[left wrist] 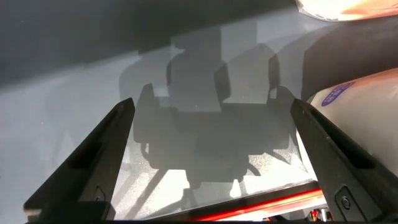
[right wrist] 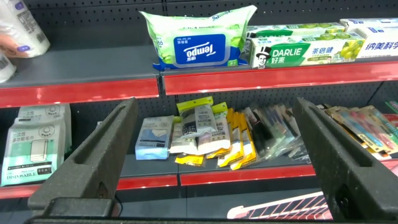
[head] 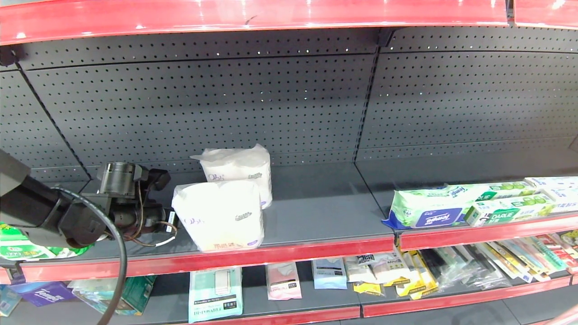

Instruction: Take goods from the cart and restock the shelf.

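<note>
Two white tissue packs stand on the shelf, the front pack just beside the left claw, the rear pack beyond it. That claw is spread wide and empty (so is the right claw). I'd back it straight out, without brushing the front pack.

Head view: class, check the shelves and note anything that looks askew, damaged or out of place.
Nothing looks spilled or damaged. The one untidy spot is the lower shelf: its small packets lie fanned, tilted and overlapping one another instead of lined up in rows.
</note>
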